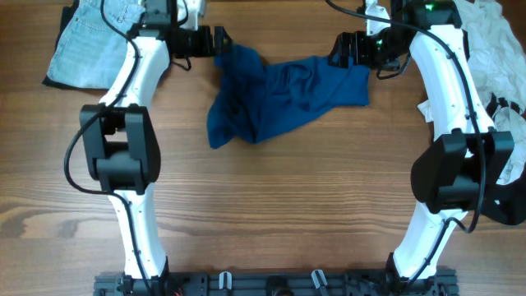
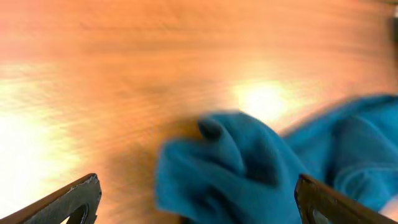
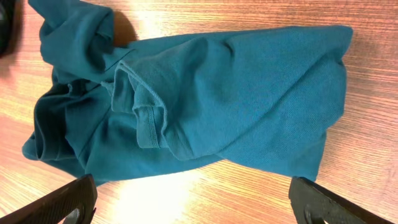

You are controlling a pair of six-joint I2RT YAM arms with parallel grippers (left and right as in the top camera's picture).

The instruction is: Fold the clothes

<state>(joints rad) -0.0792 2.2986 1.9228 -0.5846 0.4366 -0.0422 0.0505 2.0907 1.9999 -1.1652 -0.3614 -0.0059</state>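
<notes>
Overhead: blue shirt (image 1: pixel 279 94) bunched on wood surface (image 1: pixel 263 205), far-centre, between left tool (image 1: pixel 219 41) and right tool (image 1: pixel 339 51). Both tools spread wide per wrist views, pinching nothing. Left one right at bunched end of shirt, right one just beside flatter end. Likely light, soft, limp knit; should sag and drag, not slip. Best taken by a hem corner or sleeve hem (image 3: pixel 146 124), single layer, then pulled flat. Denim piece (image 1: pixel 82 45) and pale clothes (image 1: pixel 493 37) well apart at far corners.

Crumpled blue shirt (image 1: pixel 279 99) bunched mid-table, unfolded.
</notes>
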